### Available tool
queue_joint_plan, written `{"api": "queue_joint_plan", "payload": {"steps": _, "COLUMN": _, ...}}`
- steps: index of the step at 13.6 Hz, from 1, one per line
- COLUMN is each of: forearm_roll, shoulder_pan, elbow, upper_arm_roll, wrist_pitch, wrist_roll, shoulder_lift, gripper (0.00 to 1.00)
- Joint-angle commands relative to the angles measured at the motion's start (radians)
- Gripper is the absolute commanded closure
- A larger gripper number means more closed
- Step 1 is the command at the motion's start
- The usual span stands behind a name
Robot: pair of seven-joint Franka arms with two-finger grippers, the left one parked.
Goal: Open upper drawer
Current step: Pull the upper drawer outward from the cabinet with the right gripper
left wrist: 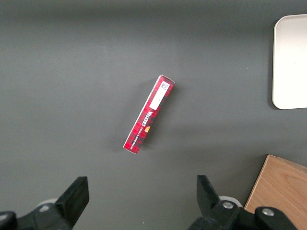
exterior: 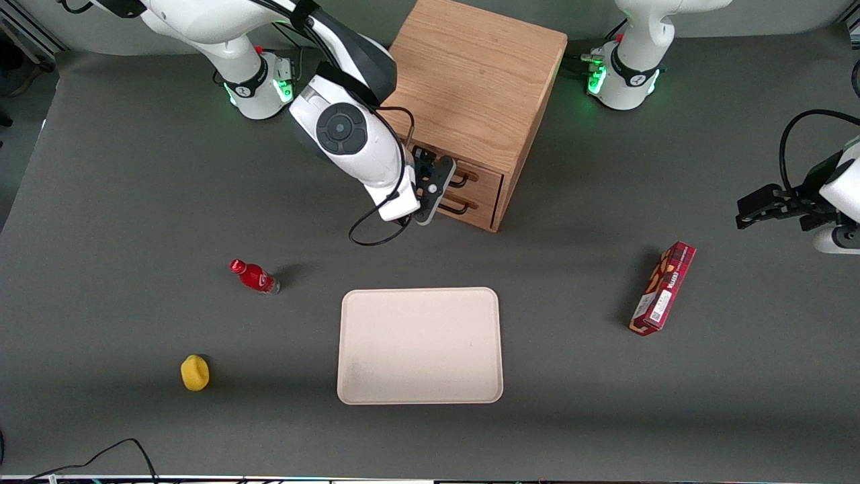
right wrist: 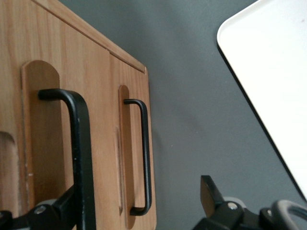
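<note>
— Fingers (right wrist: 72, 206): how do yours stand?
— Apart, one on each side of the upper drawer's (right wrist: 48, 143) black handle (right wrist: 79, 143), not closed on it. Your gripper (exterior: 437, 185) is in front of the oak cabinet (exterior: 470, 87).
— Drawer's place?
— Directly at your fingers, shut flush; lower drawer (right wrist: 132, 163) just beneath.
— Bench (exterior: 605, 403) stock?
— Nearer the camera than your fingers: tray (exterior: 420, 346), red bottle (exterior: 254, 276), yellow item (exterior: 195, 373), red box (exterior: 663, 289).
</note>
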Motion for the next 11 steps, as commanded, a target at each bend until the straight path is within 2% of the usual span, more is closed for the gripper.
{"api": "queue_joint_plan", "payload": {"steps": 1, "forearm_roll": -0.037, "shoulder_pan": -0.013, "elbow": 0.035, "upper_arm_roll": -0.030, "wrist_pitch": 0.034, "wrist_roll": -0.061, "shoulder_lift": 0.042, "gripper": 0.00}}
{"api": "queue_joint_plan", "payload": {"steps": 7, "forearm_roll": -0.057, "shoulder_pan": -0.011, "elbow": 0.099, "upper_arm_roll": -0.091, "wrist_pitch": 0.034, "wrist_roll": -0.083, "shoulder_lift": 0.062, "gripper": 0.00}}
{"api": "queue_joint_plan", "payload": {"steps": 11, "forearm_roll": -0.056, "shoulder_pan": -0.011, "elbow": 0.147, "upper_arm_roll": -0.165, "wrist_pitch": 0.034, "wrist_roll": -0.135, "shoulder_lift": 0.070, "gripper": 0.00}}
